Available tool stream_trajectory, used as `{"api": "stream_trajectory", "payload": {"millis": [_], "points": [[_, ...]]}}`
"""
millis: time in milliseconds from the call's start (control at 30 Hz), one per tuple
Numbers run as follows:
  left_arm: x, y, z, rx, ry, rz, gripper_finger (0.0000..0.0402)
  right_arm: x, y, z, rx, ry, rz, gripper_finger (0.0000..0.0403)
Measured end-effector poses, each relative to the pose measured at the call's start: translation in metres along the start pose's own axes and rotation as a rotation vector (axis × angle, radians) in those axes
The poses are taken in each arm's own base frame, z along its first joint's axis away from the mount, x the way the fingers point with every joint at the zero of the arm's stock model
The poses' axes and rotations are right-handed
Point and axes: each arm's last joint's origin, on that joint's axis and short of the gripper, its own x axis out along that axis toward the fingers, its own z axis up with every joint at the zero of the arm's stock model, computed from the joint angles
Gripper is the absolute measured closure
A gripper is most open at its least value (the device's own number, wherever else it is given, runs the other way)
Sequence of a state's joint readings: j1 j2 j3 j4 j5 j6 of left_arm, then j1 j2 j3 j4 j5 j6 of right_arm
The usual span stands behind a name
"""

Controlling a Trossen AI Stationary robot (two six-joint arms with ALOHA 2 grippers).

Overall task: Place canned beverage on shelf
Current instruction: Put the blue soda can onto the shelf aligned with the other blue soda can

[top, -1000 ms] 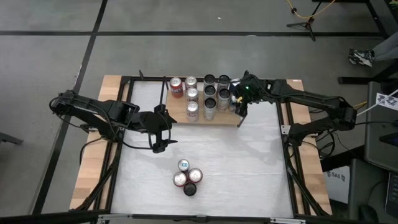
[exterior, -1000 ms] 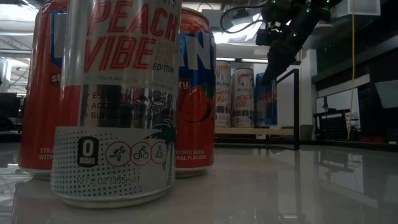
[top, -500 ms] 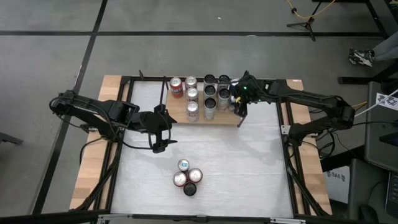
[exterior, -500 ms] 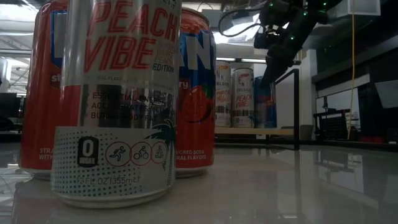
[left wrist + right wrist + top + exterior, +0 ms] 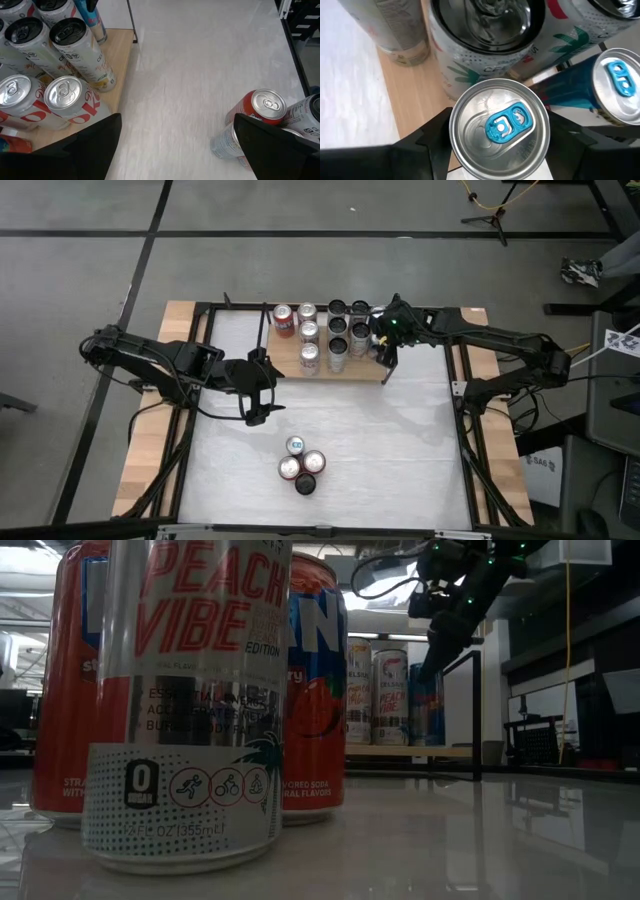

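The right gripper (image 5: 496,145), grasping a silver blue-tabbed can (image 5: 499,125), should lower it upright onto the light-wood shelf (image 5: 368,372) at its right end, clear of neighbouring cans, while the left gripper (image 5: 262,392) waits released.

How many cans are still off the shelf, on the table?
4, clustered near the table's front centre: one blue-tabbed, two red, one dark-topped. Others could be hidden.
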State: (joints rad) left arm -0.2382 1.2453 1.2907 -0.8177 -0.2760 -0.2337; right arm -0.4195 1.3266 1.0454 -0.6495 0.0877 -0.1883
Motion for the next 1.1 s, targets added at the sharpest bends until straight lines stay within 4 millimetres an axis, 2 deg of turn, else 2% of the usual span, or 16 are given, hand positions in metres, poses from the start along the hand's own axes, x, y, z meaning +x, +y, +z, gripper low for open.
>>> {"api": "stream_trajectory", "payload": {"millis": [867,967,1100], "points": [[0.0000,0.0000,0.0000,0.000,0.000,0.000,0.0024,0.0000,-0.0004,-0.0003,-0.001,0.005,-0.013,0.0163],[0.0000,0.0000,0.0000,0.000,0.000,0.000,0.0024,0.0000,-0.0004,-0.0004,-0.001,0.005,-0.013,0.0146],[0.0000,0.0000,0.0000,0.000,0.000,0.000,0.0024,0.0000,-0.0004,-0.0006,-0.002,0.007,-0.012,0.0098]]}}
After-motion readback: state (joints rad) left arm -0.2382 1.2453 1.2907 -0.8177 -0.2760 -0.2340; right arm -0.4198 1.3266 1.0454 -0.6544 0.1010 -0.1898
